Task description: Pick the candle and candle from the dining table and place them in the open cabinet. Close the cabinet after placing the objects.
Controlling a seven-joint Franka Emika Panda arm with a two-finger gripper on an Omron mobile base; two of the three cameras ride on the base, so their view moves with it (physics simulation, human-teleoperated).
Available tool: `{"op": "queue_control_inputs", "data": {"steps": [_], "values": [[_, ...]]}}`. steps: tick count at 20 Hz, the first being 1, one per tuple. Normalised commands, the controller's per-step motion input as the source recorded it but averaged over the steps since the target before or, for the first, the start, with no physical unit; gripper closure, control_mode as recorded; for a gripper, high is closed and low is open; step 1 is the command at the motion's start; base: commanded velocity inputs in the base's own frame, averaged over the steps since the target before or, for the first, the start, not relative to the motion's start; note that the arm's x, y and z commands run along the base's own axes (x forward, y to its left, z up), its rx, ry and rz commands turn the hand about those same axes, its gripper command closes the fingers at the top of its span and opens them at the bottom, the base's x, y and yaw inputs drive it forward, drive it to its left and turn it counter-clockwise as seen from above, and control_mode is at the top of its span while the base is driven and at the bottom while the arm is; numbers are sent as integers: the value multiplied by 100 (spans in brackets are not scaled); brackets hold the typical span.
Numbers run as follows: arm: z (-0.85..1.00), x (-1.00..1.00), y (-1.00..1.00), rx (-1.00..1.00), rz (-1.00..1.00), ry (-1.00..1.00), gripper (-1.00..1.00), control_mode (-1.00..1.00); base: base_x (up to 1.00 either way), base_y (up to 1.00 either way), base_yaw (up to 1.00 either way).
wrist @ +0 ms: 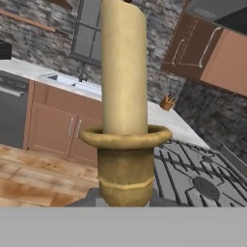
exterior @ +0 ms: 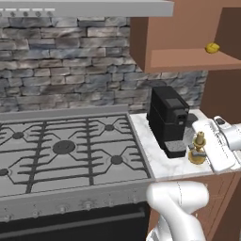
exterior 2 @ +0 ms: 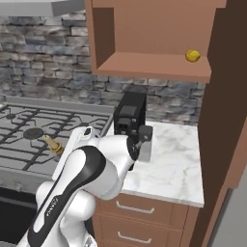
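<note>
My gripper (exterior: 203, 147) is shut on the candle (wrist: 123, 72), a pale yellow stick in a brass candlestick (exterior: 197, 149). It holds the candle just above the marble counter's front edge, beside the stove. In the right base view the candlestick (exterior 2: 53, 144) sticks out to the left of my hand. The brown wall cabinet (exterior: 179, 52) (exterior 2: 144, 43) hangs open above. A small yellow lump (exterior: 212, 47) (exterior 2: 193, 55) lies on the cabinet's shelf, too small to tell what it is. The dining table is out of view.
A black coffee machine (exterior: 168, 120) (exterior 2: 129, 113) stands on the marble counter (exterior 2: 173, 164) under the cabinet, just behind my hand. A gas stove (exterior: 66, 150) lies to the left, against a stone wall. Brown drawers (exterior 2: 140, 212) sit below the counter.
</note>
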Motion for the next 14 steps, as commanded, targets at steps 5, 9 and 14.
{"op": "queue_control_inputs", "data": {"steps": [5,9,14], "values": [[0,0,0,0,0,0,100,100,3,-20,20],[0,0,0,0,0,0,100,100,-1,-18,15],[0,0,0,0,0,0,100,100,-2,-22,1]]}}
